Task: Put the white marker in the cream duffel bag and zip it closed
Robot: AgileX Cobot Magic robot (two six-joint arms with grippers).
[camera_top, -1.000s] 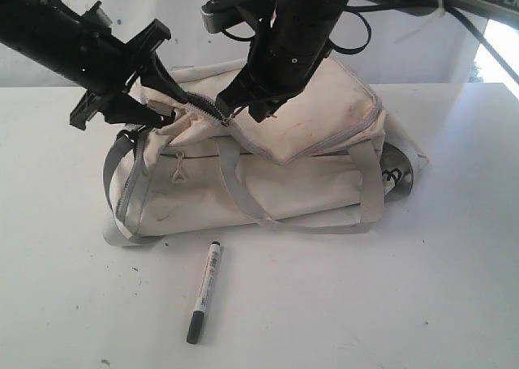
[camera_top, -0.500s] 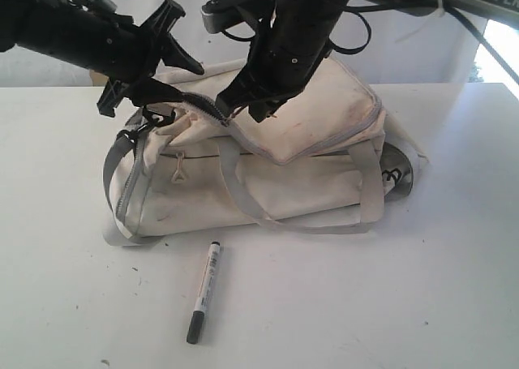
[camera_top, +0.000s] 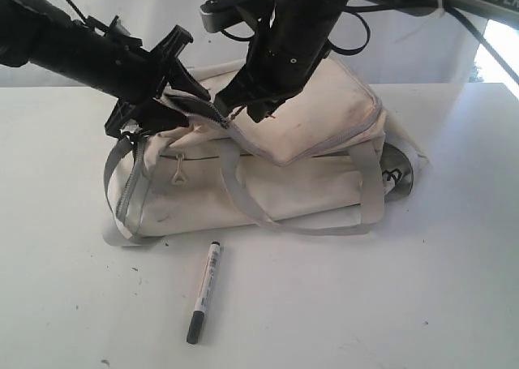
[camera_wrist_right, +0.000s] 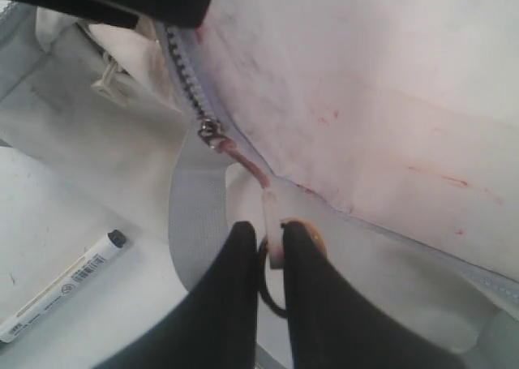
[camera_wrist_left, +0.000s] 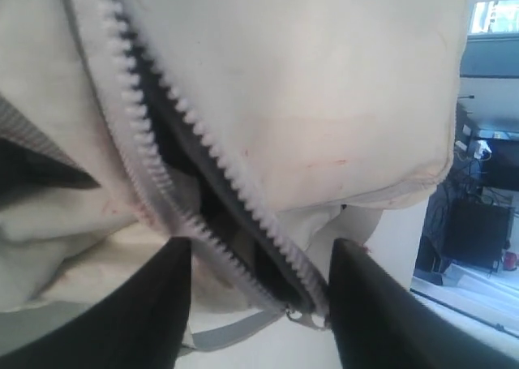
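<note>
The cream duffel bag (camera_top: 300,182) lies on the white table with its top zipper (camera_wrist_left: 203,142) partly undone, showing dark lining. My left gripper (camera_top: 182,101) hovers open over the bag's left end. Its fingers (camera_wrist_left: 154,304) straddle the gap and the zipper's end without gripping anything. My right gripper (camera_top: 235,109) is shut on the zipper's pull tab (camera_wrist_right: 268,203), just behind the slider (camera_wrist_right: 211,131), and lifts the top flap. The white marker (camera_top: 204,291) lies on the table in front of the bag, dark cap nearest the front edge. The marker (camera_wrist_right: 65,284) also shows in the right wrist view.
Grey webbing handles (camera_top: 243,195) hang down the bag's front, and a strap (camera_top: 122,190) loops at its left end. A small side-pocket zip pull (camera_top: 177,170) dangles on the front. Bare white table (camera_top: 365,304) surrounds the marker.
My left gripper has shifted slightly to the right, over the zipper opening at the bag's left end. The right gripper, bag and marker have stayed put.
</note>
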